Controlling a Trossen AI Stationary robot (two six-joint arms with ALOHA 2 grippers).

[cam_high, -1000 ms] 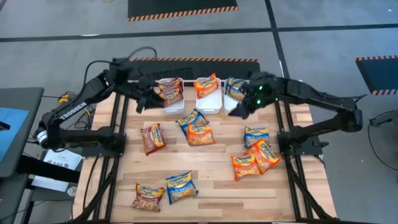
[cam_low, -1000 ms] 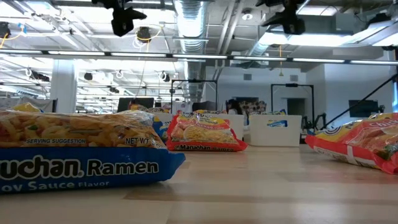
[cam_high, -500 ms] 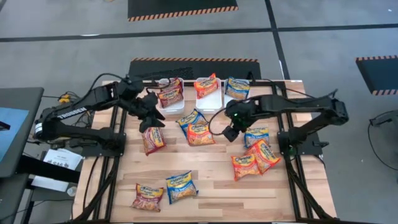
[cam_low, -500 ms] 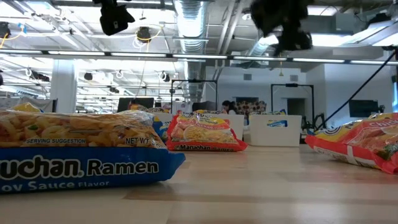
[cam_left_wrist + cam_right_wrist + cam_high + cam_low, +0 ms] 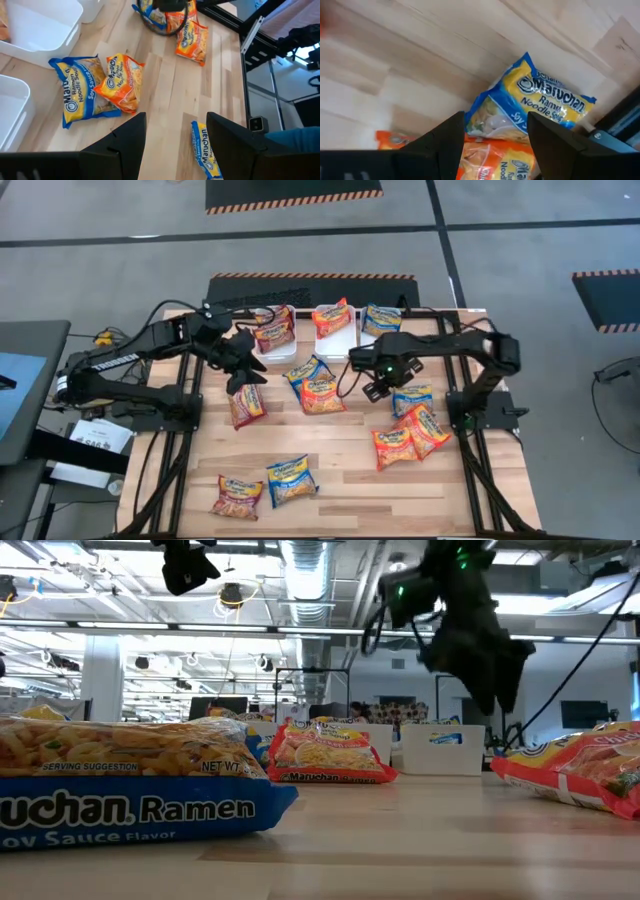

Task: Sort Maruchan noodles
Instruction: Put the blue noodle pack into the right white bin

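We see left gripper (image 5: 243,370) down from bins (image 5: 335,338), jaws apart and empty, above maroon packet (image 5: 245,402) at table's 9 o'clock. Blue and orange pair (image 5: 315,383) lies mid-table. Right gripper (image 5: 377,385) swung inward and lower, fingers spread, holding nothing, blue packet (image 5: 412,397) at its 3 o'clock (next pick, we judge). Loose Maruchan noodles (image 5: 265,488) wait at 6 o'clock.

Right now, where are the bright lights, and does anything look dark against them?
Low view: long ceiling lights glow behind the table; the right gripper hangs dark against them. High view: even light, only faint shadows beside the noodle packets.
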